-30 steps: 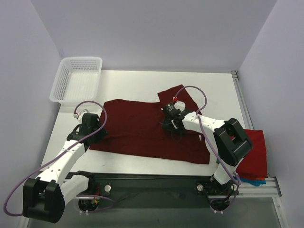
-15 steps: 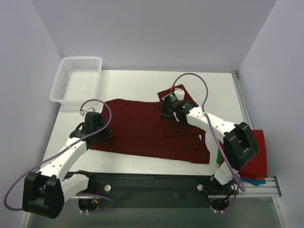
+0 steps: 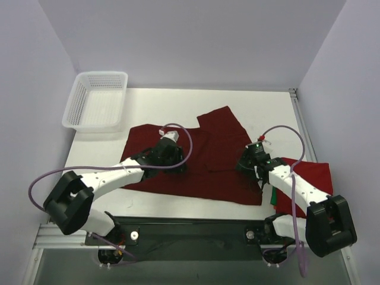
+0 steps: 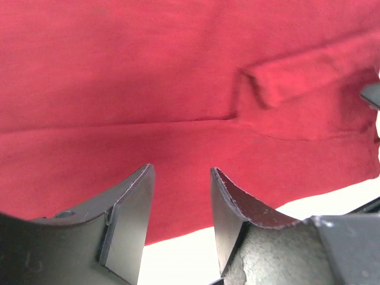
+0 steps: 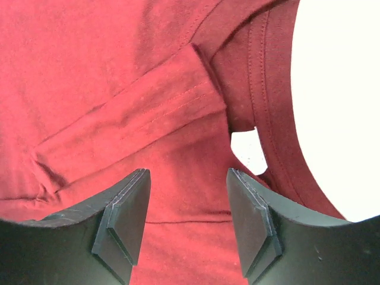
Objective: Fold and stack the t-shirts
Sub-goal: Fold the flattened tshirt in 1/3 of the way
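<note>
White table [image 3: 237, 104], dark maroon tee [image 3: 205, 148] spread flat across the middle, one flap sticking out twd far right. Mesh basket [image 3: 102, 73] at far-left corner. Brighter red tee [image 3: 312, 175] bunched at near-right edge. L gripper [image 3: 178, 161] low over maroon tee's left-centre, fingers apart, nothing btwn. R gripper [image 3: 244, 163] over its right part, jaws apart too, gripping nothing. Green tee [image 3: 272, 196]: just a sliver beside the red.

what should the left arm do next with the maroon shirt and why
Probably lower the left gripper and close on the edge of the dark maroon t-shirt. Its jaws stand open with nothing held, the shirt lies spread on the table, and the cloth's edge shows right between them in the left wrist view, so a fold could start there.
</note>
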`<state>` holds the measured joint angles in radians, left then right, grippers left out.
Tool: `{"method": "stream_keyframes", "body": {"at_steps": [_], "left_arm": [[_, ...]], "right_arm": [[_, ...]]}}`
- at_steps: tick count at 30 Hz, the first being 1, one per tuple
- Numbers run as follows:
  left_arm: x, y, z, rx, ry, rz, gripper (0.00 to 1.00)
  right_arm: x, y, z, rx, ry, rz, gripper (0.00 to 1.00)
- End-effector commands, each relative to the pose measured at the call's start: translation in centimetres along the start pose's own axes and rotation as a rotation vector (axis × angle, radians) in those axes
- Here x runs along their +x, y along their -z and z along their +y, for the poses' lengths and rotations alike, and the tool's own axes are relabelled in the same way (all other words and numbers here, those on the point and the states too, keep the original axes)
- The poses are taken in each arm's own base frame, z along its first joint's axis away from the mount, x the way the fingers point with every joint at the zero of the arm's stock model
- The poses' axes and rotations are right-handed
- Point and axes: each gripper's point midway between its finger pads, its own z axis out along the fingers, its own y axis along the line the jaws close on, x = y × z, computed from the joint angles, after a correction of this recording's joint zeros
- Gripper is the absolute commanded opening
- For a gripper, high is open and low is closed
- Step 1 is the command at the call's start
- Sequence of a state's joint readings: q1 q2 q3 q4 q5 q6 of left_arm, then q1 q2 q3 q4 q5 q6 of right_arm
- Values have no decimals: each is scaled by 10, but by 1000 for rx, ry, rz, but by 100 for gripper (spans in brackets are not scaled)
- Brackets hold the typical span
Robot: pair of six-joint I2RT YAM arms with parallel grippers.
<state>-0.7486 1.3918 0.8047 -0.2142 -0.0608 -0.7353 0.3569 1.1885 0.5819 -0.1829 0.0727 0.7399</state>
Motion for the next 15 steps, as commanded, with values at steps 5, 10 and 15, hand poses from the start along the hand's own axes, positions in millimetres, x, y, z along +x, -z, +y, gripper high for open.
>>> {"method": "stream_keyframes", "body": {"at_steps": [5,10,15], "left_arm": [[1,-41,-92,157,-119,13,56],[13,-60,-116,190,-136,47,57],[19,-79,-125,175,-146,70,57]], "right_arm": [[-15,-10,11,-111,-77,-6,54],[-14,-18,4,-101,-109,7,54],[-10,-23,0,-88,-114,25,54]]}}
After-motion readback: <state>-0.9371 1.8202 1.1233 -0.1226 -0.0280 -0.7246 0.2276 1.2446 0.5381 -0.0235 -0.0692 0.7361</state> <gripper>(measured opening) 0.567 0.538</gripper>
